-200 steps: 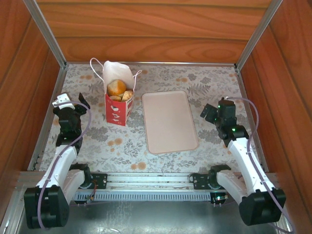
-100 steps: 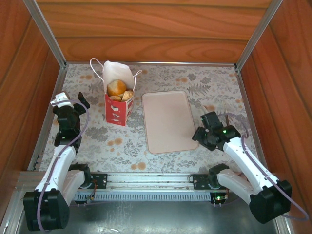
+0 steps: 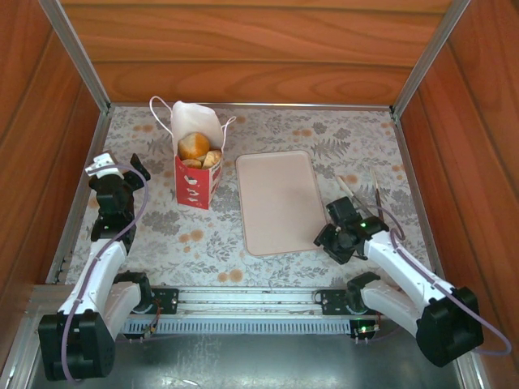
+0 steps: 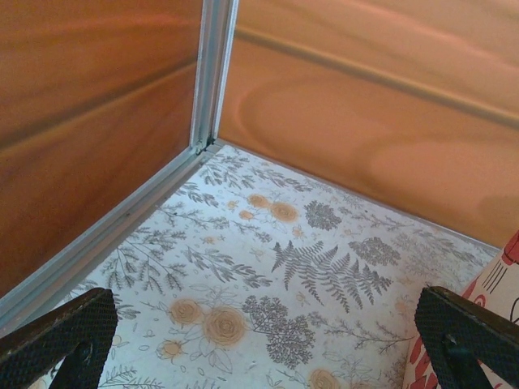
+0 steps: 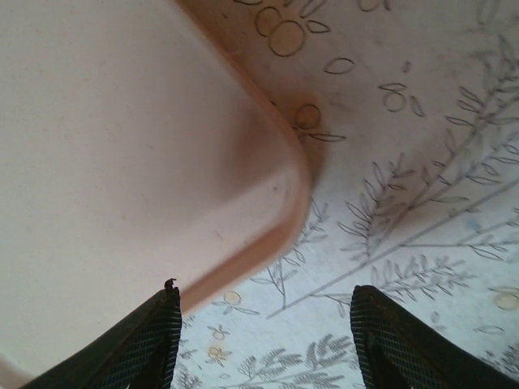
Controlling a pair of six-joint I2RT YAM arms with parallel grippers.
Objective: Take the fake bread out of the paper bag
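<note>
Right pincer (image 5: 264,322) part-open over tray (image 3: 280,198) near-rt corner, prob. not touching; left pincer (image 3: 119,168) wide, open room beside paper bag (image 3: 195,182).

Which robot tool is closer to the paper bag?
Left. The left tool sits just left of the paper bag; the right tool hovers at the near right corner of the tray.

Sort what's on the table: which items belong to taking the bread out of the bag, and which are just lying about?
Job: fake bread, showing in the bag's open top; paper bag, upright.
Lying about: beige tray, bare, right of the bag; floral table cover.
</note>
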